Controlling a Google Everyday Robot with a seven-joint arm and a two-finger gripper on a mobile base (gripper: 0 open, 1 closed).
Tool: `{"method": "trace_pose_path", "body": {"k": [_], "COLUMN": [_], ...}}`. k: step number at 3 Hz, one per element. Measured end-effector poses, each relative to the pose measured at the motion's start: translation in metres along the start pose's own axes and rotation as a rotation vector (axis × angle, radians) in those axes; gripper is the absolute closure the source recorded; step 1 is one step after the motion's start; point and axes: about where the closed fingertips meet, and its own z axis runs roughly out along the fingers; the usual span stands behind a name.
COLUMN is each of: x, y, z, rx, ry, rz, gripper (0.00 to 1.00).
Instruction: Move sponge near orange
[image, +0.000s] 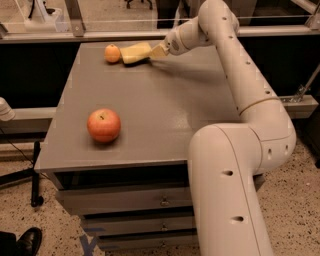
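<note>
The small orange (112, 53) sits at the far left of the grey table (165, 115). The pale yellow sponge (135, 52) lies just to its right, almost touching it, with its right end raised slightly. My gripper (159, 50) reaches in from the right at the far edge of the table and is opening at the sponge's right end. The fingertips are partly hidden by the sponge.
A larger red-orange apple (104, 125) stands near the table's front left. My arm (240, 75) arches over the table's right side. A rail (100, 34) and glass run behind the table's far edge. Drawers (130, 200) are below the front.
</note>
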Motion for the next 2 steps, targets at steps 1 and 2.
{"method": "trace_pose_path", "body": {"k": [1, 2], "x": [-0.0005, -0.005], "y": [0.001, 0.0027], "z": [0.0005, -0.0019], "rx": [-0.005, -0.008], "ry": [0.004, 0.001], "rz": [-0.003, -0.011], "gripper": [0.14, 0.0]}}
